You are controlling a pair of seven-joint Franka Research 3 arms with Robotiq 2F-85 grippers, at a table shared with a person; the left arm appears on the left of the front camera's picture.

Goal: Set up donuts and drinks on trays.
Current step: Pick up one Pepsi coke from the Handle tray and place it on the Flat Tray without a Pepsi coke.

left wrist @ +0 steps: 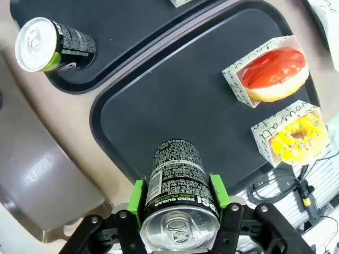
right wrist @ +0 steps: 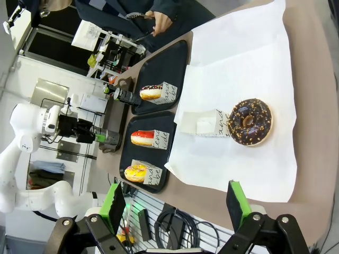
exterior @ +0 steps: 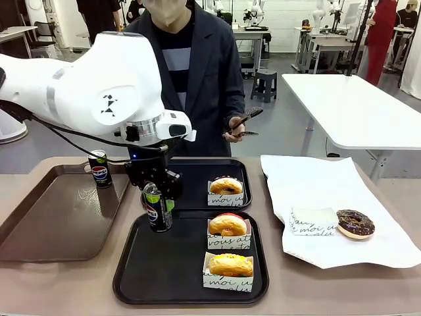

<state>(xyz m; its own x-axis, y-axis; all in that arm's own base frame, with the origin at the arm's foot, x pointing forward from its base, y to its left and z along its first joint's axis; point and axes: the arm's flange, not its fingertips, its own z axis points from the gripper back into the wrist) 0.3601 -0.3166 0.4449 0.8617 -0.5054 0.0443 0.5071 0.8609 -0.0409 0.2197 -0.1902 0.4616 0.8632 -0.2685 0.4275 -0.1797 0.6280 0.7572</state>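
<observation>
My left gripper (exterior: 158, 204) (left wrist: 180, 198) is shut on a black Pepsi can (exterior: 158, 216) (left wrist: 177, 180), upright at the far left corner of the near black tray (exterior: 164, 270) (left wrist: 185, 100). I cannot tell if the can touches it. That tray holds a red donut (exterior: 228, 224) (left wrist: 275, 71) and a yellow donut (exterior: 230, 264) (left wrist: 296, 137) in sleeves. The far black tray (exterior: 191, 174) (left wrist: 122, 26) carries one sleeved donut (exterior: 226, 185) and a second can (left wrist: 47, 45). My right gripper (right wrist: 176, 206) hangs open and empty, high over the table's right end.
A third can (exterior: 100, 168) stands on the brown tray (exterior: 59, 217) at left. On white paper (exterior: 309, 184) at right lie a chocolate donut (exterior: 355, 223) (right wrist: 250, 121) and an empty sleeve (exterior: 314, 220). The person across the table holds tongs (exterior: 245, 122).
</observation>
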